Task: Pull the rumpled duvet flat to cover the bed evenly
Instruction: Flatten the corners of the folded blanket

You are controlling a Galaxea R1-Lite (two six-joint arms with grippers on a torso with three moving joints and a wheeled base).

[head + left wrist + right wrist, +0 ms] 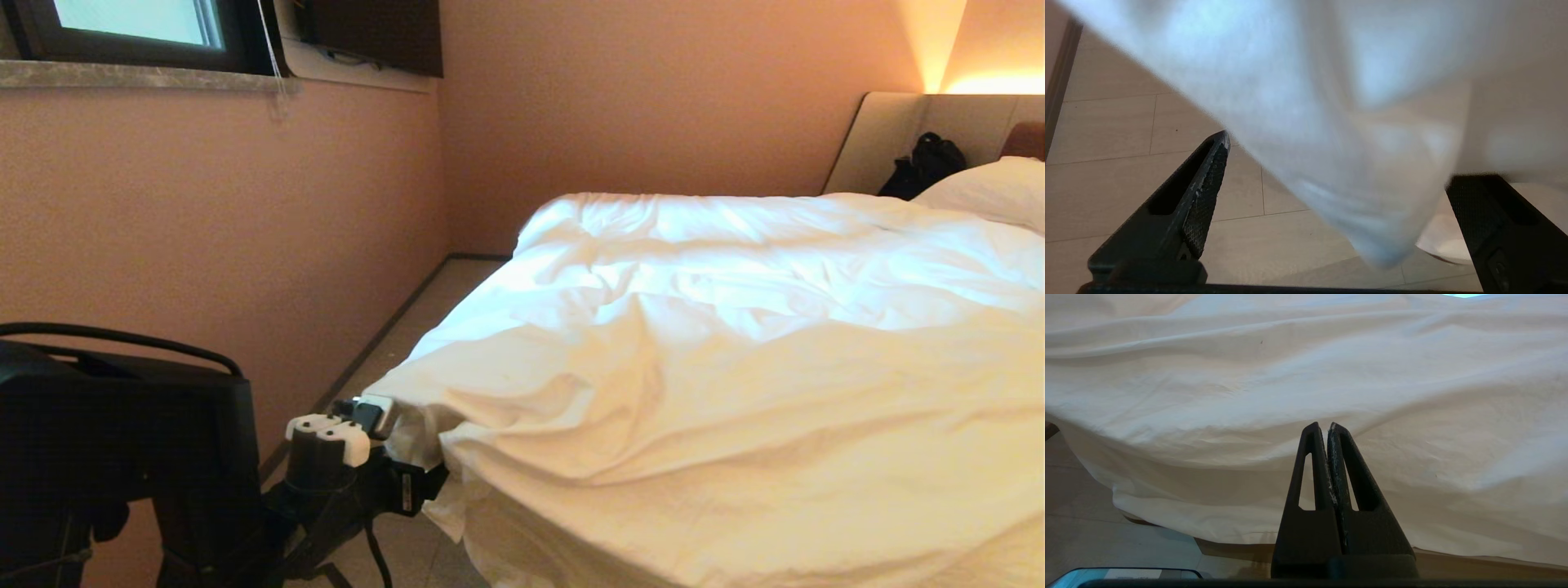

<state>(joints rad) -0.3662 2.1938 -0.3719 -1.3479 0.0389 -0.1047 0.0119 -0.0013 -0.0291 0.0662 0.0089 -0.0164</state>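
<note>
Pink walls close in on a small bedroom, with a dark-framed window (131, 24) at the upper left of the frame and a strip of pale tiled floor (408, 318) running between the wall and the bed (890, 139), whose beige headboard sits at the upper right. The duvet (735, 351) fills the right and centre of the frame, puffed and creased, with its near corner spilling over the bed's edge at lower centre. There the left pincer (1337, 163) is spread wide, one finger on either side of the hanging corner, pinching nothing yet. The right pincer (1327, 428) is pressed together and empty, pointing at the draped side of the duvet from low down. To my eye the risk is a shallow bite: closing on the thin cover alone would let the cloth slip out, or drag the cover while the filling stays bunched. Pulling toward the floor could also haul too much over this edge and bare the pillow (992, 192) end. The floor strip beside the wall looks narrow, giving little room to back away.
</note>
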